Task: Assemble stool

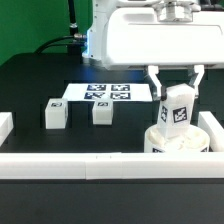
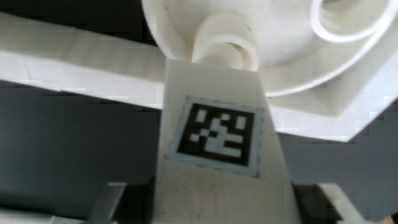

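Your tool [image 1: 176,92] is clenched on the leg [image 1: 177,112], lower right, over the seat [image 1: 182,143]. It looks like stiff, light, slick plastic, so hold its flat sides squarely.

no legible text, only coded tags [image 1: 178,112] on legs [image 1: 55,118], marker board [image 1: 108,95]

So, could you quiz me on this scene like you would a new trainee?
1. How many loose legs lie on the table?
2. True or false: the gripper is empty.
3. The held leg is poised over which thing? A) the marker board B) the round seat C) a border rail

Key: 1. Two. 2. False, it is shut on a tagged leg. 3. B.
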### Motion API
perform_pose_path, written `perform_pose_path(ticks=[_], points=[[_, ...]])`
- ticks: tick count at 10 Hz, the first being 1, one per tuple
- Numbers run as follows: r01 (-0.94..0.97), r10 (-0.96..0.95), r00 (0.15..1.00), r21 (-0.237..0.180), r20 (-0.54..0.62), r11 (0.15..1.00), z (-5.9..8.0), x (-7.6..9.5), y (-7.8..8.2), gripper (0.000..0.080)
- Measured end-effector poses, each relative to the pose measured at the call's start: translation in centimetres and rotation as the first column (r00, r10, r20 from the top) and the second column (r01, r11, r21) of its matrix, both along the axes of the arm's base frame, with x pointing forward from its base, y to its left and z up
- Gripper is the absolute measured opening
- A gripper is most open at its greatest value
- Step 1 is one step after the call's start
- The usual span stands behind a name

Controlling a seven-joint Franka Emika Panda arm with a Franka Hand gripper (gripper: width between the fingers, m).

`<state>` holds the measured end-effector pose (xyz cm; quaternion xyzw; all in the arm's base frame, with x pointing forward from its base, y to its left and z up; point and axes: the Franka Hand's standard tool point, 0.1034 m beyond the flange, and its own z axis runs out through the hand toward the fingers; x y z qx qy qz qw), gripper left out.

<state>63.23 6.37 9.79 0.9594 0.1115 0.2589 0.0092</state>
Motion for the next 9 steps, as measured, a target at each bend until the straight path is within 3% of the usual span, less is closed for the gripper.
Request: perform_pose_path(ticks=[4,6,9], points=[[-0.001,0.001,1.0,-0.001,-0.004,1.0,-0.8,-0.4,0.3,0.0325],[-0.031,0.031,0.998,-0.006,0.046,1.0,-0.8,-0.4,2.5,0.0325],[-0.035,0.036,0.998,-0.013,0.055,0.999,-0.8,-0.3,2.5,0.0329]])
